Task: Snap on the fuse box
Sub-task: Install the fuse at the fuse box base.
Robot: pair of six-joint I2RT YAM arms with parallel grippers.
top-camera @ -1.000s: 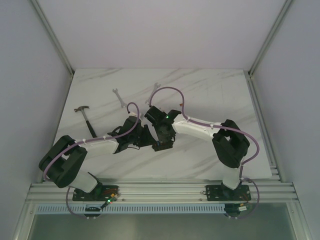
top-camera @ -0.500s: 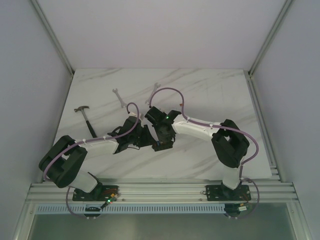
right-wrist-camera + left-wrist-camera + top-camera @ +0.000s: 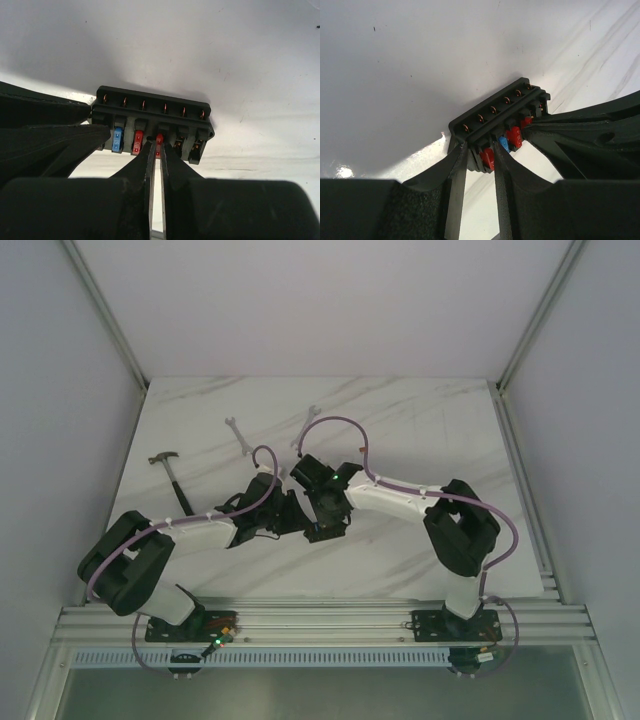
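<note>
At mid-table — left tool (image 3: pixel 479 151) clenched on fuse box (image 3: pixel 492 106), right tool (image 3: pixel 156 145) pinching red fuse (image 3: pixel 159 136); hammer (image 3: pixel 172 472), wrenches (image 3: pixel 237 435) beyond.

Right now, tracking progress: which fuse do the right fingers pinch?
The red fuse farthest from the blue fuse, third in the fuse box; the other red fuse sits between.
</note>
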